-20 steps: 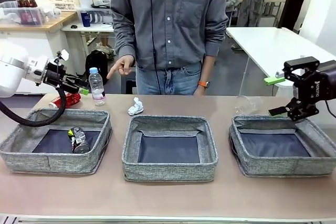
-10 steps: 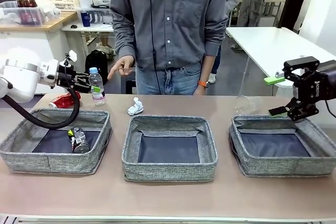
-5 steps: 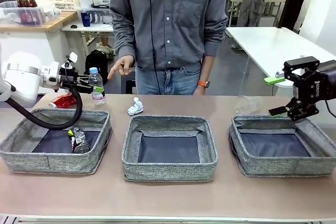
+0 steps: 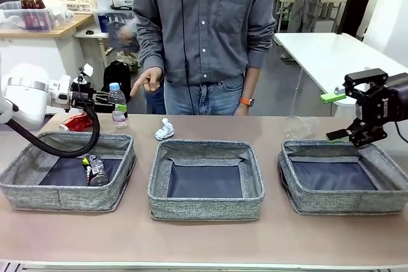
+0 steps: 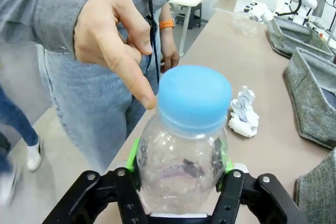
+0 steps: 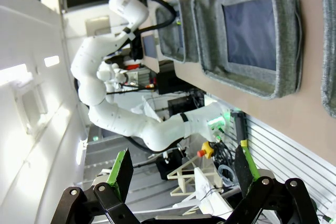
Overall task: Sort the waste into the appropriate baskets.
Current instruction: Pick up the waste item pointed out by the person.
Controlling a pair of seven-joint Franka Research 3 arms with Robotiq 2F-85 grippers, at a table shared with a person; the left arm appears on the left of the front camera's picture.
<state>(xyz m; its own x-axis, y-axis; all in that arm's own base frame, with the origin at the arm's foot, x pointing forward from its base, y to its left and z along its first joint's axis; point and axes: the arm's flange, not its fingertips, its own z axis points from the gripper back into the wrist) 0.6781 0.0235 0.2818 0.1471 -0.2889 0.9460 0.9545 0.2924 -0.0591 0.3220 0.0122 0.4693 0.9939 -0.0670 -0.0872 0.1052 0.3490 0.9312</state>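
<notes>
My left gripper (image 4: 113,102) is shut on the clear plastic bottle (image 4: 118,104), which has a blue cap and stands behind the left basket (image 4: 57,197). In the left wrist view the green pads (image 5: 134,156) press both sides of the bottle (image 5: 184,145). A dark drink can (image 4: 97,171) lies in the left basket. The dented red can (image 4: 80,122) lies behind it. A white paper wad (image 4: 164,130) sits behind the middle basket (image 4: 204,207), and a clear plastic cup (image 4: 299,127) stands behind the right basket (image 4: 344,202). My right gripper (image 4: 335,116) hangs open above the right basket's far corner, holding nothing.
A person in a grey shirt stands at the far edge, one hand (image 4: 148,82) pointing down close to the bottle; that hand (image 5: 113,40) is just beside the cap. The table's front strip is bare. White tables and shelves stand behind.
My left gripper's jaws have closed onto the bottle after sliding slightly right around it. The right arm and the person have stayed still.
</notes>
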